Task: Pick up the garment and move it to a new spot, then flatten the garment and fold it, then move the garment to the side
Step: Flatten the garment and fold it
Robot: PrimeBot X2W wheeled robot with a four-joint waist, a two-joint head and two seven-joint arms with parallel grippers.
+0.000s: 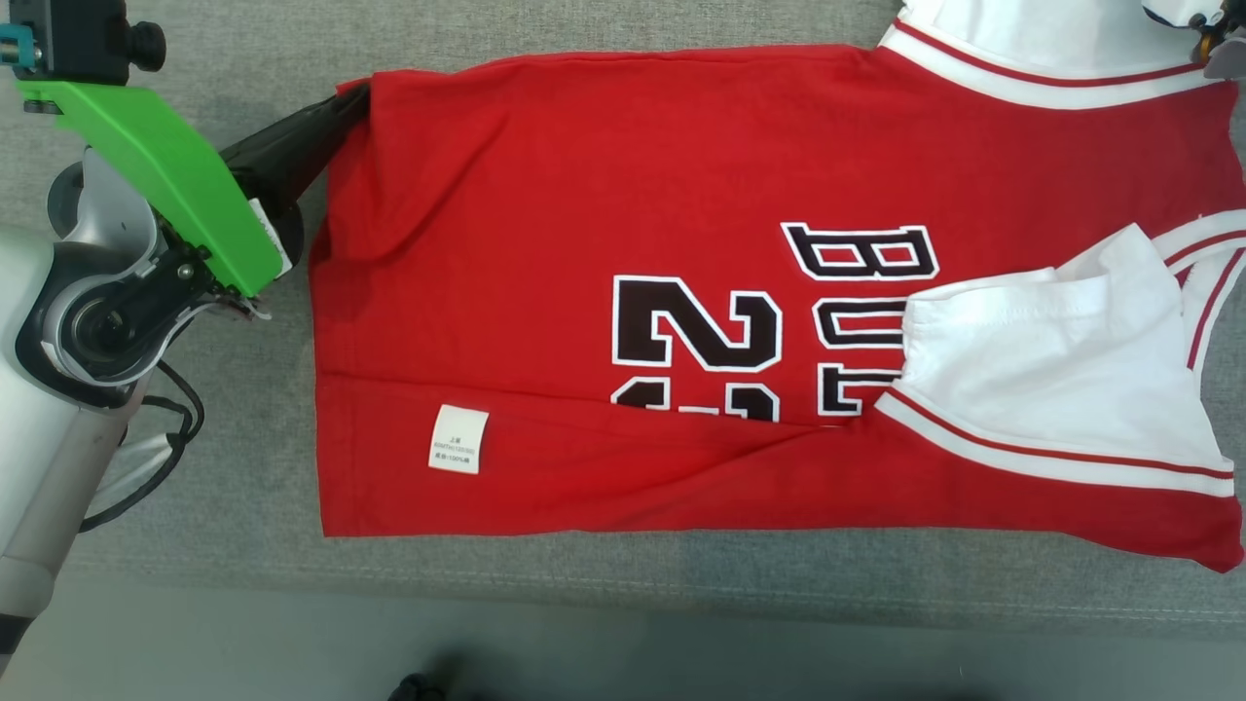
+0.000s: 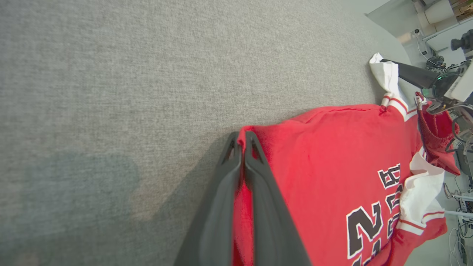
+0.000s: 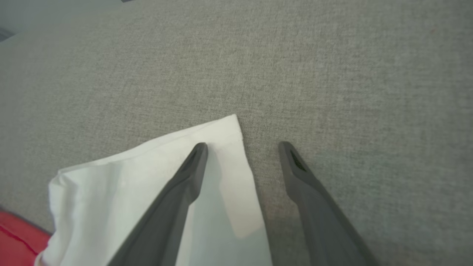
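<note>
We count one garment [image 1: 584, 195], a red jersey lying partly folded on the grey table [image 1: 195, 565], near its front edge. Our left gripper [image 2: 242, 138] reaches in low, jaws pinching the far hem corner. Our right gripper [image 3: 242, 146] holds its jaws spread astride a white sleeve [image 3: 147, 177] corner. Bare table lies beyond both.

Red garment [image 1: 545, 175] on grey surface [image 1: 195, 565]
Black white-edged lettering [image 1: 696, 321]; white sleeve [image 1: 1051, 380] at 3 o'clock, red-striped; white label [image 1: 458, 439] at 7 o'clock; green bracket [image 1: 165, 166] at 9 o'clock.
</note>
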